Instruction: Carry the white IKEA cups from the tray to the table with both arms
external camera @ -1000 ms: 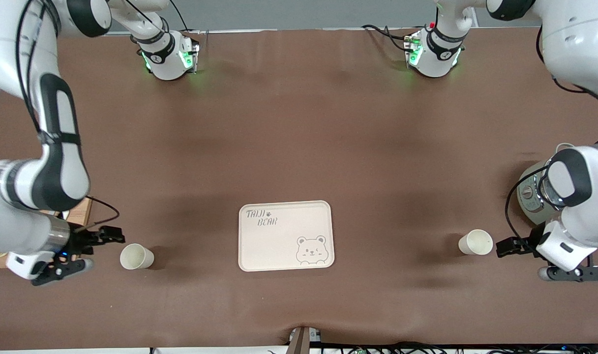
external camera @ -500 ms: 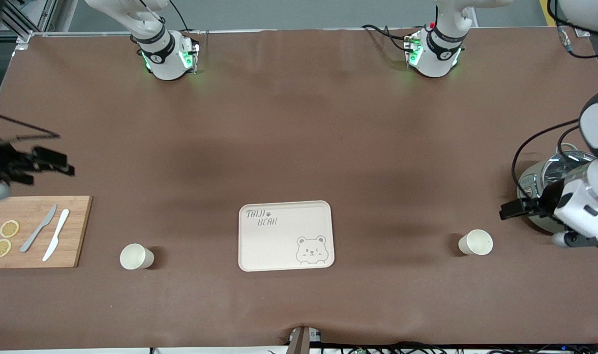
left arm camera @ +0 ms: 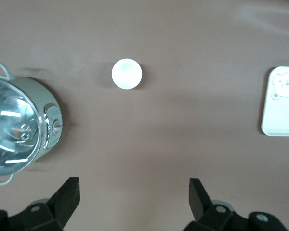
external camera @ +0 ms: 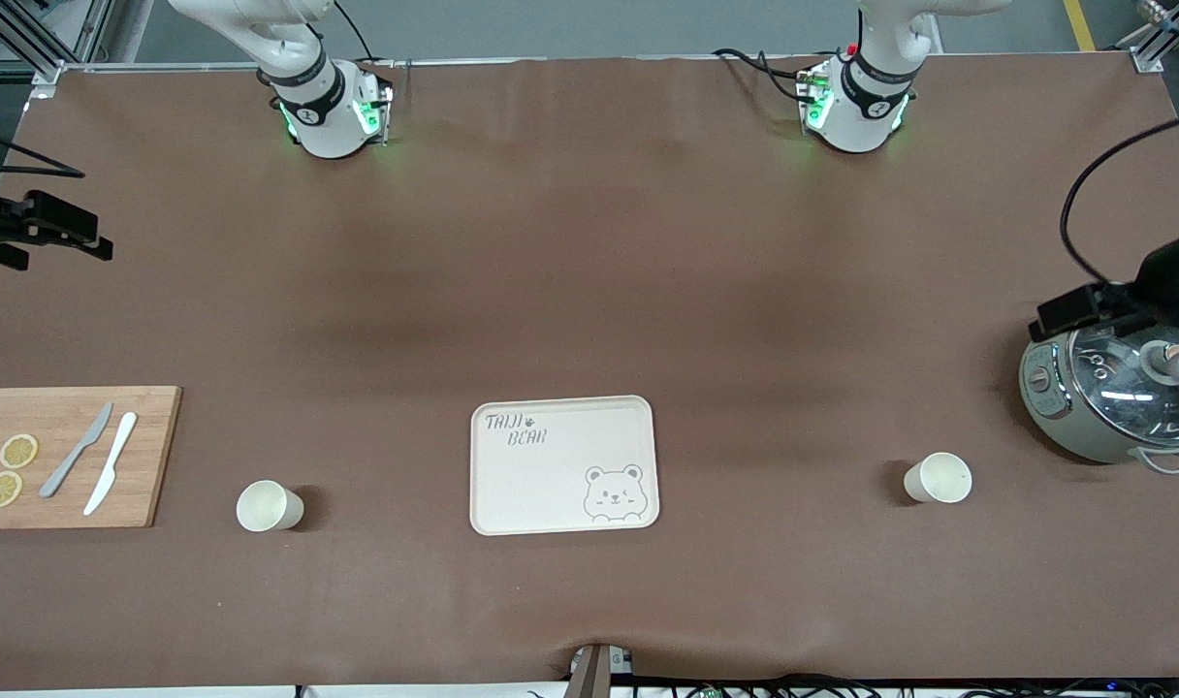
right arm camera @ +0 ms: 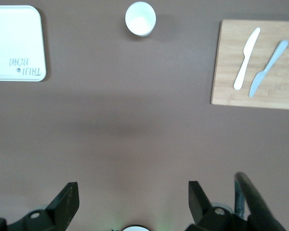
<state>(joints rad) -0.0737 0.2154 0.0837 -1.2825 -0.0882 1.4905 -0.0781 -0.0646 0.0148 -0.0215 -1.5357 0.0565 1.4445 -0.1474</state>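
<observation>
Two white IKEA cups stand upright on the brown table, one on each side of the bear tray (external camera: 562,417). One cup (external camera: 270,506) is toward the right arm's end and also shows in the right wrist view (right arm camera: 140,18). The other cup (external camera: 939,478) is toward the left arm's end and also shows in the left wrist view (left arm camera: 126,73). My right gripper (external camera: 93,239) is open and empty, high over the table's edge and far from its cup. My left gripper (external camera: 1057,318) is open and empty, over the pot's edge. Both wrist views show open jaws, left (left arm camera: 133,192) and right (right arm camera: 133,195).
A grey-green pot with a glass lid (external camera: 1108,393) stands at the left arm's end, farther from the camera than the cup there. A wooden cutting board (external camera: 71,456) with two knives and lemon slices lies at the right arm's end. The arm bases (external camera: 328,107) stand along the back.
Both grippers have lifted away from beside the cups and drawn back toward the table ends and the bases. The cups and the tray have not moved.
</observation>
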